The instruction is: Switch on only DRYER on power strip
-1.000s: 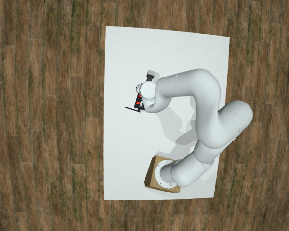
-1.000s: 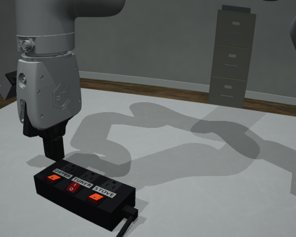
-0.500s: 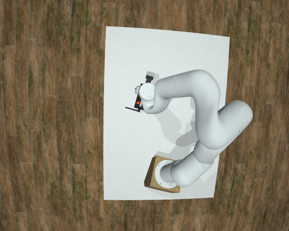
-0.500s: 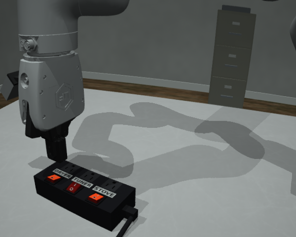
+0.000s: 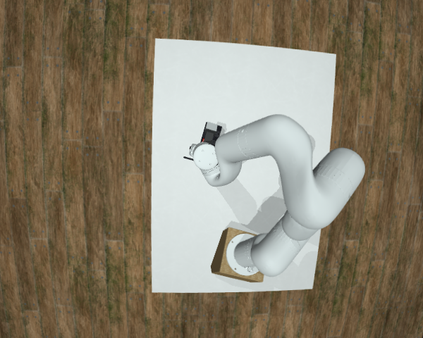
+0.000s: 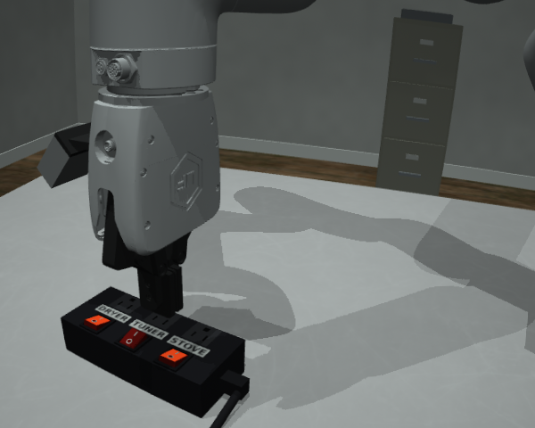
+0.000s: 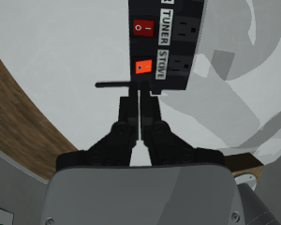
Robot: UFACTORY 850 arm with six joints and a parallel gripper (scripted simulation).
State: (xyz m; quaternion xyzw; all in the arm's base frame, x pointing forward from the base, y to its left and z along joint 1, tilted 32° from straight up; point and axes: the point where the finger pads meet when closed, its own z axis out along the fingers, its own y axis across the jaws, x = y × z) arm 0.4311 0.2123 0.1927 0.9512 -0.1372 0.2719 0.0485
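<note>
the black rectangular power strip (image 5: 204,136) (image 6: 134,366) (image 7: 170,84) lies flat, switches up, on the white table (image 5: 186,79) (image 6: 350,258) (image 7: 75,56). from above it sits much nearer the left edge than the right, roughly midway between the top and bottom edges, with the arm's wooden mounting block (image 5: 218,253) (image 7: 245,164) close to the bottom edge. its black cord (image 5: 187,158) (image 6: 226,409) (image 7: 112,84) leaves the end by the stove label.

the glowing orange dryer rocker (image 6: 96,321) looks on, the dark red tuner rocker (image 6: 132,338) (image 7: 143,28) looks off, and the glowing orange stove rocker (image 6: 173,356) (image 7: 143,67) looks on. so the step in hand is, i judge, turning stove off; dryer and tuner already suit the goal.

the black-fingered gripper (image 6: 166,310) (image 7: 139,94) is clenched on nothing, its fingers together as a blunt poker. the wrist view lines it up with the stove end; contact is hard to tell.

next it needs to settle over stove's "o" side, press down until the rocker tips, then lift straight up and draw clear. a sloping push might slide the strip or catch tuner.
</note>
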